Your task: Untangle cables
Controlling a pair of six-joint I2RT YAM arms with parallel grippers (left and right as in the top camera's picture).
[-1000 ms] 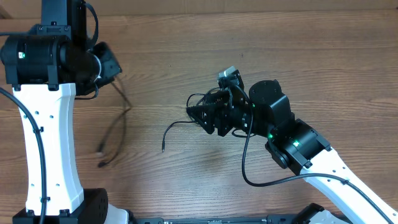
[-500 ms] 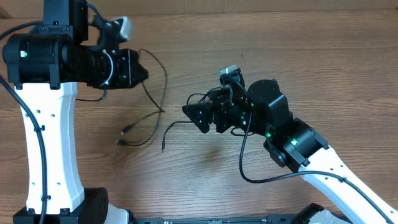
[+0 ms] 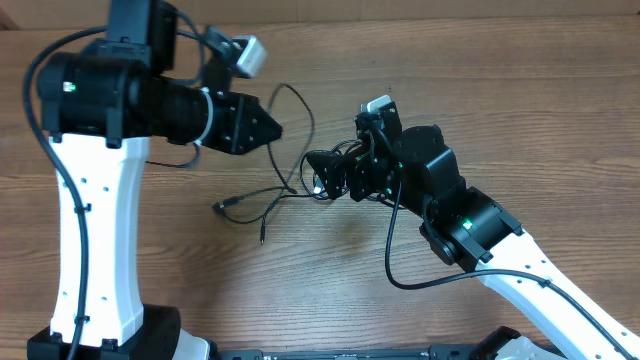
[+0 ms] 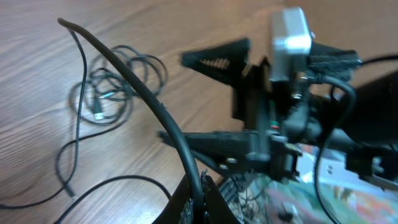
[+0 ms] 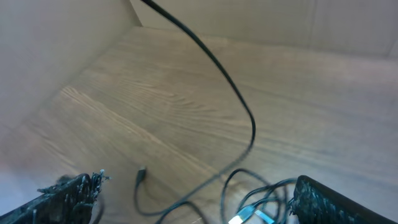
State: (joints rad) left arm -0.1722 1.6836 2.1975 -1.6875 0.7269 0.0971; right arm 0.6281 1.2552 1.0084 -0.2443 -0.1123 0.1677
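Swinging rightward over the table (image 3: 520, 100) since half a second ago, the left gripper (image 3: 268, 128) is now hanging near the right gripper (image 5: 196, 185), and the cable (image 4: 155, 107) is trailing along with it. Left jaws are pinching that black cable, which is arching away from them and then running back toward the robot's side to a plug (image 3: 220, 207) lying on the wood. Right jaws are hanging spread wide, with the tangled bundle (image 4: 109, 93) lying on the table between them.
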